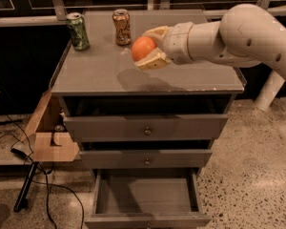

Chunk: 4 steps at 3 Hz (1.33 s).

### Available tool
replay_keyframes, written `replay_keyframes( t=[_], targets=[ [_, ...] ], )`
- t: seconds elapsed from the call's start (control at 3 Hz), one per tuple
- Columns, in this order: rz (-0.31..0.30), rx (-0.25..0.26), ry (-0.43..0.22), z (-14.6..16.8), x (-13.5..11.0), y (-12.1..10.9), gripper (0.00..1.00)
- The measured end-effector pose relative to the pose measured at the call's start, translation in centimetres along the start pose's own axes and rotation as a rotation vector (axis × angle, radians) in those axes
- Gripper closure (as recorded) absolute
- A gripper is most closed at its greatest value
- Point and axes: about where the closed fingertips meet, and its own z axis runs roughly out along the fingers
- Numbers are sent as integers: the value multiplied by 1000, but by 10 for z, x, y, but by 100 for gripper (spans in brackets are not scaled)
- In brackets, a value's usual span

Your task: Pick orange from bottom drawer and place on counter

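Above the counter point(93, 75) middle, gripper point(150, 48) clenched on orange point(142, 47), copper can point(121, 26) at its 11 o'clock: lower straight down before releasing, or it may roll.

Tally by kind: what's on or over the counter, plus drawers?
Cans: 2 (green can, copper can)
Oranges: 1 (orange, held in gripper above counter)
Drawers: 3 (top drawer, middle drawer, bottom drawer open)
Bowls: 1 (white bowl)
Total: 7
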Motion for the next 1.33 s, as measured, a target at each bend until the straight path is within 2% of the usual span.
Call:
replay_keyframes(
  t=[0.33,0.67,1.33],
  targets=[
    [42,-9,-7,20,12,0,100],
    [95,-17,19,33,35,5,100],
    [151,-36,63,48,63,11,100]
  ],
)
